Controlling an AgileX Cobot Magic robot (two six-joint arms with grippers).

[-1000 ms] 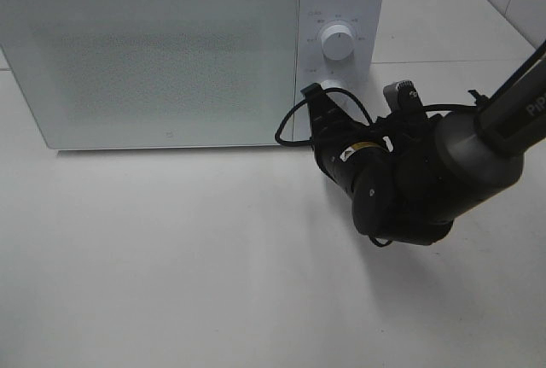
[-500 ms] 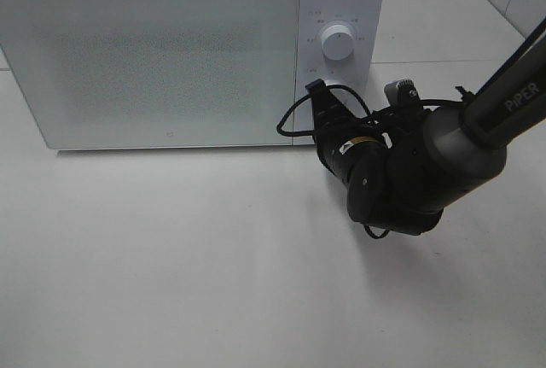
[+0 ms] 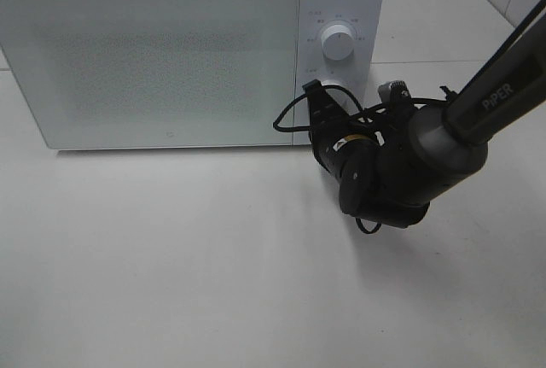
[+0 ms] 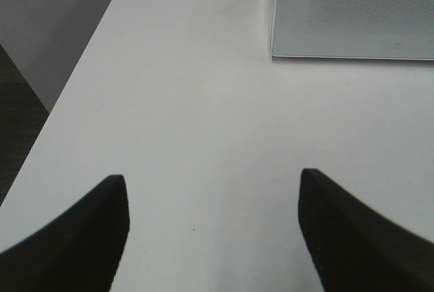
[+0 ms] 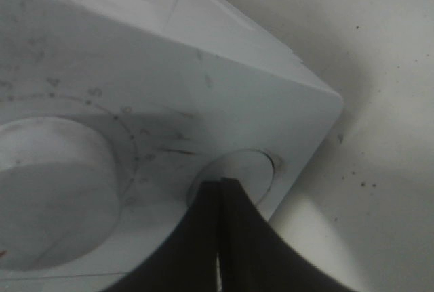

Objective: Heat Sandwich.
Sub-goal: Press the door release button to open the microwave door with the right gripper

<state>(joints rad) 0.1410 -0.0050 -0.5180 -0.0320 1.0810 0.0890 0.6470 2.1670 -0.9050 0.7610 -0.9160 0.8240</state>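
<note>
- Standing on the white table [image 3: 171, 257] toward twelve o'clock from the middle, a white microwave [image 3: 171, 52] has its frosted door shut.
- Its control panel lies at the three o'clock end of its front, with a big white dial [image 3: 339, 43] and a round button [image 5: 237, 173] at six o'clock from that dial.
- The right arm [image 3: 426, 150] reaches in from three o'clock, a black cable [image 3: 286, 116] looping off its wrist.
- The right fingers [image 5: 210, 224] are pressed together with nothing between them. Their tips sit right on the round button, though I cannot tell how hard they bear on it.
- The left fingers [image 4: 81, 238] are spread wide and empty over bare table, well apart from the microwave, whose lower corner shows at about one o'clock ahead of them.
- The sandwich shows in none of the views, and through the frosted door I cannot tell whether it is inside.
</note>
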